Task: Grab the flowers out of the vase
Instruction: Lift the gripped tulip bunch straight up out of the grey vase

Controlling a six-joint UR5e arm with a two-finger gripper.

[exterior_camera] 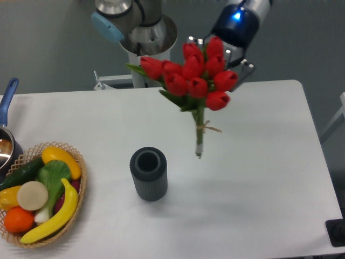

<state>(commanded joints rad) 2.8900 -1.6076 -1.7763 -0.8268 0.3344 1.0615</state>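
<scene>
One bunch of red tulip buds with green leaves and twine-tied stems (195, 81) hangs in the air, carried just in front of and below the robot's fingers (237, 63), which sit behind the flower heads at the upper right of the bunch. The blooms hide most of the fingers, so the grip cannot be seen directly; judging by the bouquet hanging free with nothing else under it, they are clamped on the flowers. The cut stem ends dangle below the fingers, clear of the white tabletop (259, 178) and apart from the small dark grey ribbed cylindrical vase (148, 174), which stands upright and empty down and to the left of the fingers. The step in hand looks like the lift and carry-away: the flowers are out of the vase, so the task seems nearly done. The next move calls only for a steady hold, since the bunch is gripped near its heads. Far off to the lower left sits a woven wicker basket of toy fruit and vegetables (73, 202).
</scene>
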